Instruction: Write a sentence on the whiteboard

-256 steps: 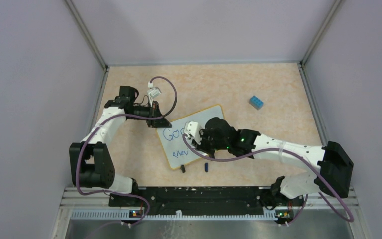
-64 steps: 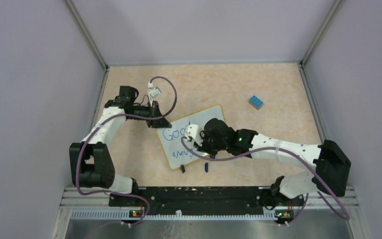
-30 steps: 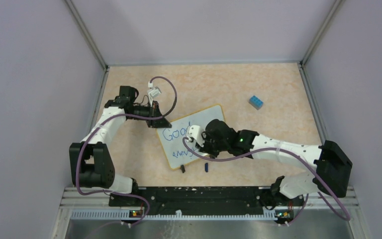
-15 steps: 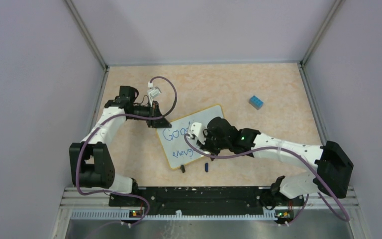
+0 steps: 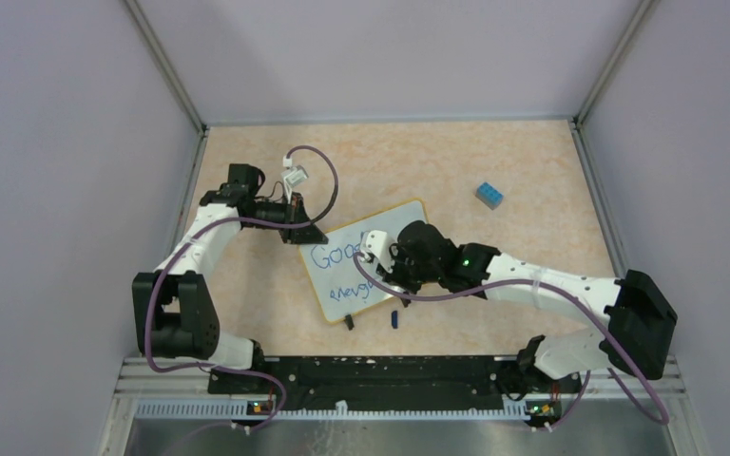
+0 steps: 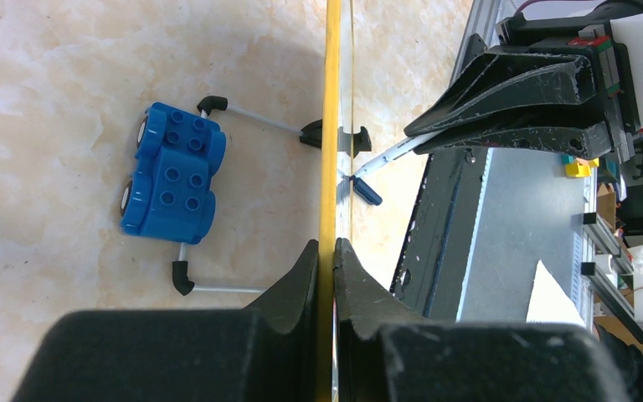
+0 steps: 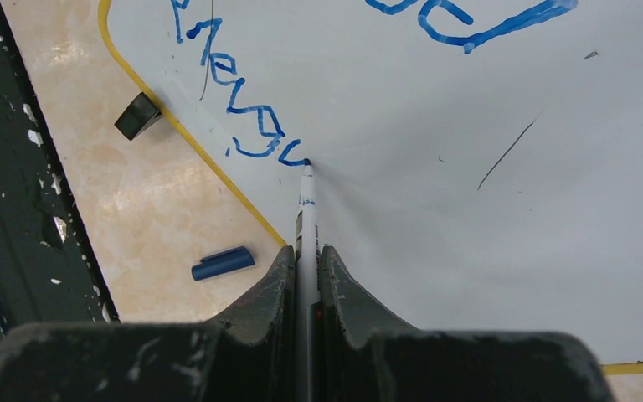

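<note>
Right wrist shows yellow-rimmed whiteboard (image 7: 469,209) bearing blue sentence (image 7: 247,109).

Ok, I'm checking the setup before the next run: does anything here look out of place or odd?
A blue marker cap lies loose on the table by the whiteboard's near rim. The board sits askew to the table edges, and thin dark stray marks cross it.

Smooth glossy whiteboard (image 7: 435,218) — matt black plastic right claw (image 7: 306,251), marbled tabletop (image 5: 456,161).
</note>
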